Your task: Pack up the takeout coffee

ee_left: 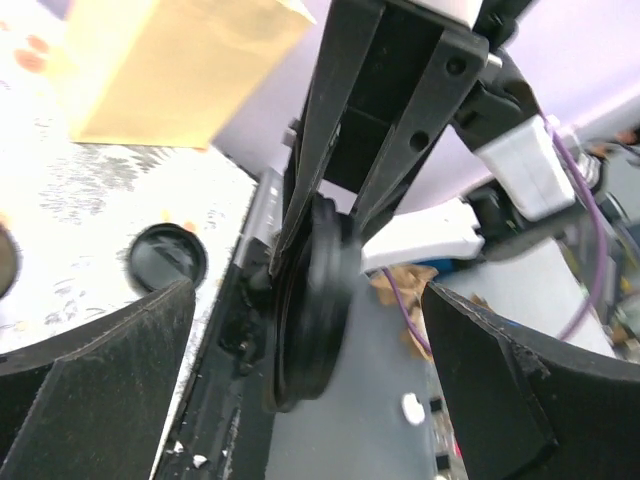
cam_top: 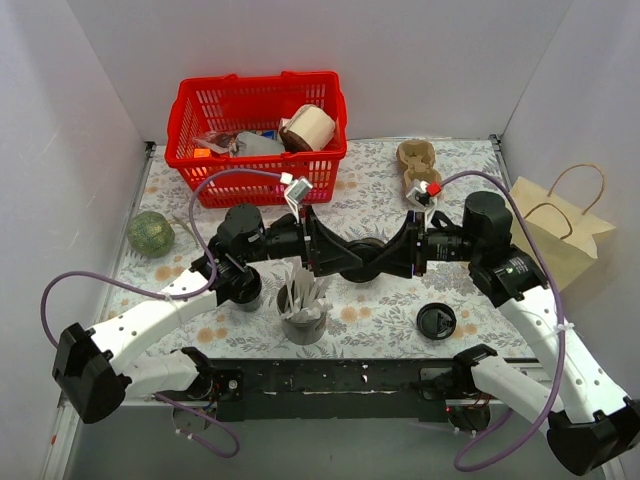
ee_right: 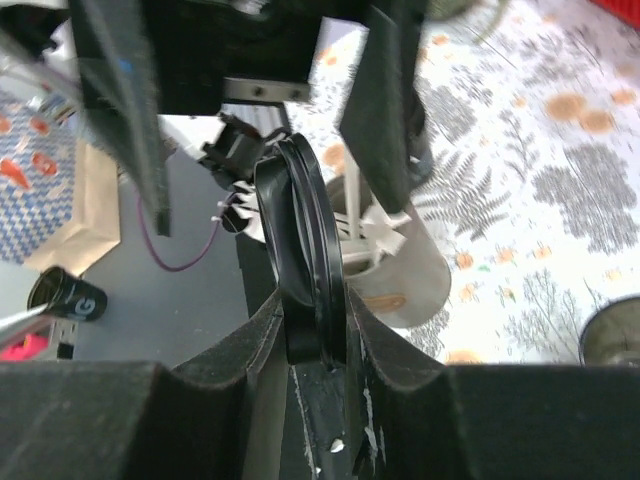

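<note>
A round black lid (cam_top: 362, 252) hangs on edge above the middle of the table, between my two grippers. My right gripper (cam_top: 388, 255) is shut on it; in the right wrist view both pads press the lid's (ee_right: 300, 230) lower rim, right gripper (ee_right: 318, 322). My left gripper (cam_top: 338, 252) faces it with its fingers spread wide on either side of the lid (ee_left: 315, 300) and touching nothing, left gripper (ee_left: 306, 335). A dark cup without a lid (cam_top: 245, 292) stands under my left arm. No lidded takeout coffee shows.
A loose black lid (cam_top: 436, 321) lies near the front edge. A grey holder of cutlery (cam_top: 303, 318) stands front centre. A red basket (cam_top: 258, 140) with goods is at the back, a cardboard cup carrier (cam_top: 418, 165) at back right, a brown paper bag (cam_top: 560, 225) at right, a green ball (cam_top: 150, 233) at left.
</note>
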